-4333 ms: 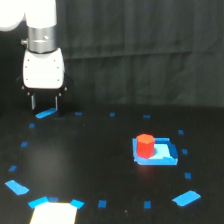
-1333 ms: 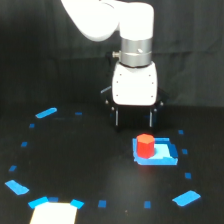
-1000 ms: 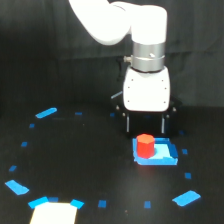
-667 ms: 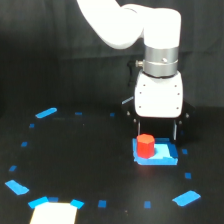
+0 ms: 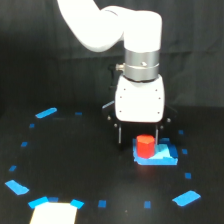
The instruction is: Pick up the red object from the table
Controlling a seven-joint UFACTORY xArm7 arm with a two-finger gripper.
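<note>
1. Target: the small, short, bright red-orange cylinder stands upright on a light-blue square patch, toward the exterior view's right of the matte black counter. The patch looks like a marked start position, which would explain why the cylinder sits on it instead of loose on the bare surface.

2. Hand: the white, boxy hand hangs directly over the cylinder, its two thin dark fingers pointing straight down. One finger shows to the exterior view's left of the cylinder and the other to its right, so the fingers stand apart with the cylinder between them. I cannot tell whether either finger touches it; no squeeze is visible.

3. Reason for the pose: a vertical approach suits a short upright cylinder, since the fingers can drop past its sides and close across its width.

4. Arm: the white arm arches in from the upper left of the exterior view, keeping the wrist plumb above the patch.

5. Surroundings: small blue tape marks ring the counter, and a pale rectangular patch lies at the near edge, well apart from the cylinder.

6. Judgement: the grasp seems not yet made; lowering fully and closing likely comes next.
</note>
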